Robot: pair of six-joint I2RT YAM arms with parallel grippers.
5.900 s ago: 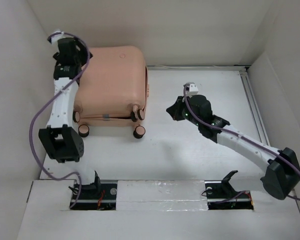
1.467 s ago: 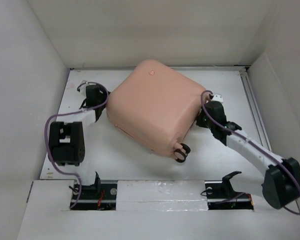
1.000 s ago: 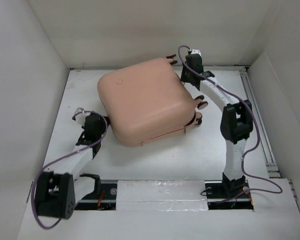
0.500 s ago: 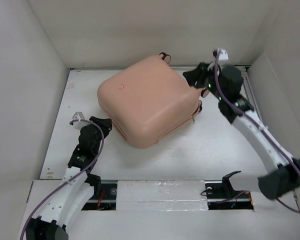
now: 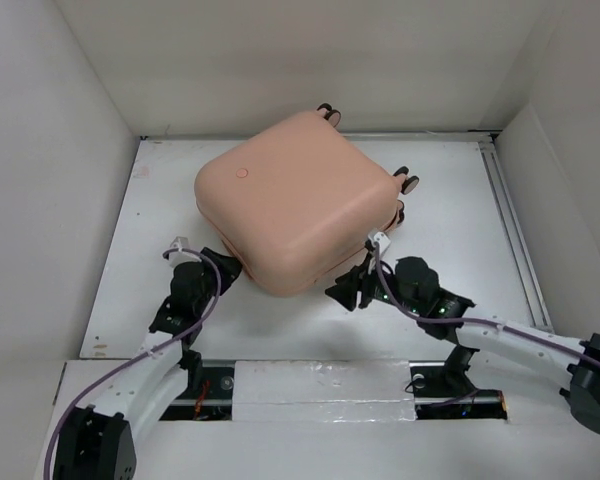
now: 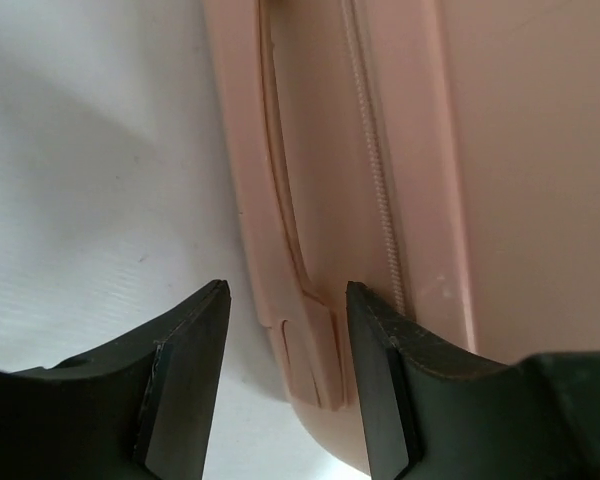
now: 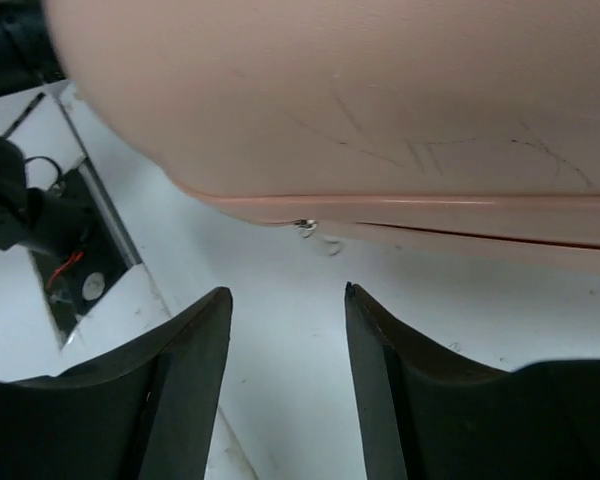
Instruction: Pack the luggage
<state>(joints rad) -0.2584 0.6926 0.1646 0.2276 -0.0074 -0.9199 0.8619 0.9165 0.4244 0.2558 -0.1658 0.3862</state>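
The pale pink luggage [image 5: 300, 205] lies shut and flat on the white table, its round button mark [image 5: 242, 172] facing up and its wheels [image 5: 408, 182] at the far right. My left gripper [image 5: 225, 268] is open at the case's near left corner. In the left wrist view the left gripper [image 6: 285, 330] straddles the end of the recessed side handle [image 6: 298, 290], beside the zipper line [image 6: 375, 180]. My right gripper [image 5: 346, 292] is open just off the near right edge. In the right wrist view the right gripper [image 7: 288, 300] is empty and points at a small metal zipper pull [image 7: 306, 227] under the shell [image 7: 380, 90].
White walls enclose the table on three sides. A metal rail [image 5: 508, 215] runs along the right edge. A raised white ledge with the arm mounts [image 5: 320, 385] crosses the near edge. Bare tabletop [image 5: 460, 220] lies right of the luggage.
My right arm has swung from the luggage's far right corner round to its near right edge. The left gripper has crept nearer the near left corner. The luggage has barely shifted.
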